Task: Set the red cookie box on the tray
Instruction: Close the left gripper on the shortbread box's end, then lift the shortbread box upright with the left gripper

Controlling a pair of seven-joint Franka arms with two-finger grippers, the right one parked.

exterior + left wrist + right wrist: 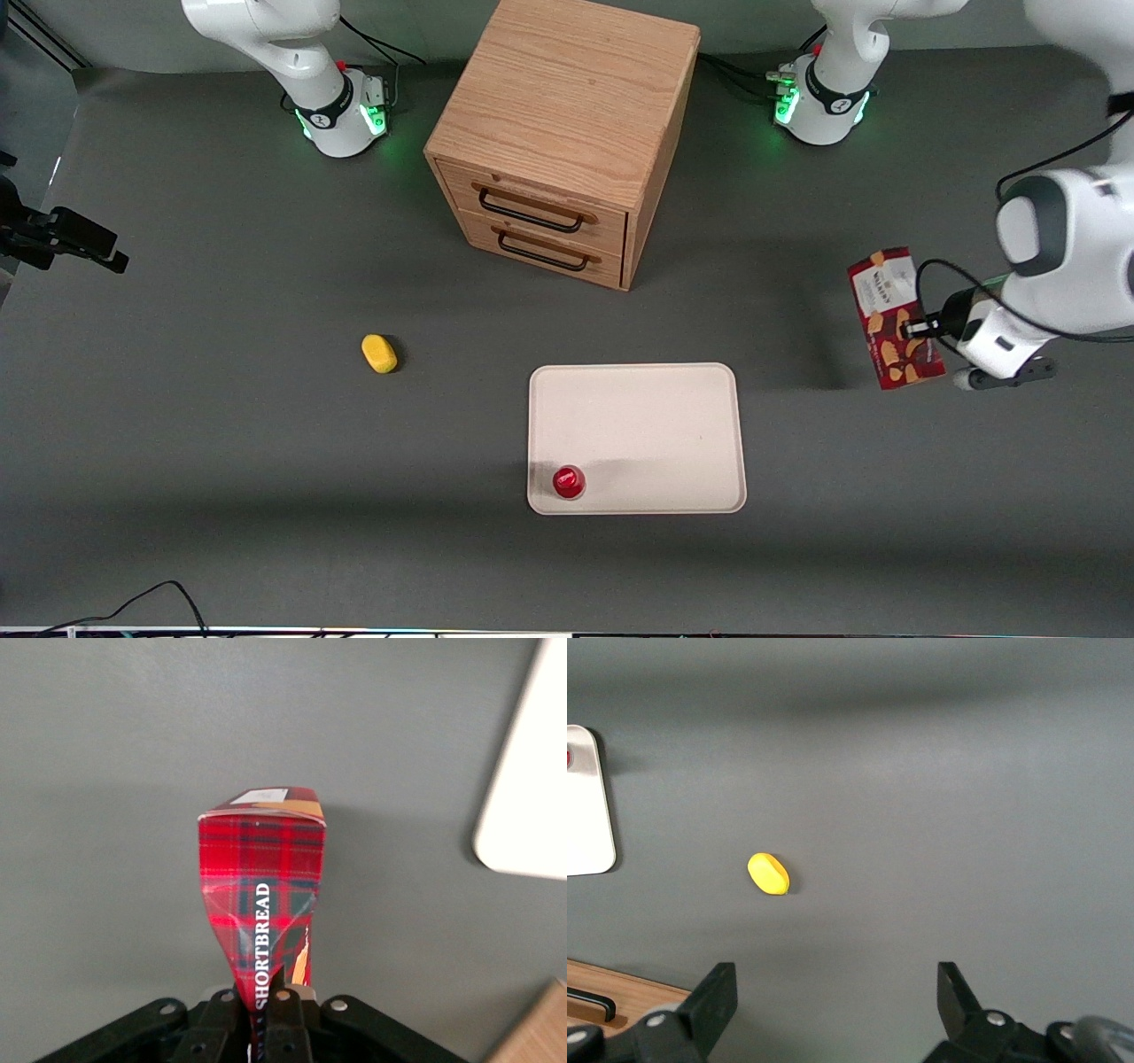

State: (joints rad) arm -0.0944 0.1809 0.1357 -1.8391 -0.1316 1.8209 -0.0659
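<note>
so the red cookie box (894, 321) is up off the surface (221, 461), held in the hand (918, 330) at the working arm's end of the surface, well apart from the tray (656, 416). hand is clamped on the box; in the left wrist view the fingers (285, 1014) pinch the box (264, 904) so the carton is squashed in at the grip, "shortbread" lettering running along the side. box is tilted in the front view, white label panel end farther from the camera, shortbread pictures on the nearer end. its shadow lies on the surface between box and tray. tray sits flat near the front-middle of the surface, long side across. small red cup (568, 481) stands on the tray in its front corner toward the parked arm's end. a corner of the tray (527, 797) shows in the left wrist view. wooden two-drawer cabinet (567, 124) stands farther from the camera than the tray, both drawers shut, black handles. yellow sponge (379, 353) lies on the surface toward the parked arm's end, apart from tray.
</note>
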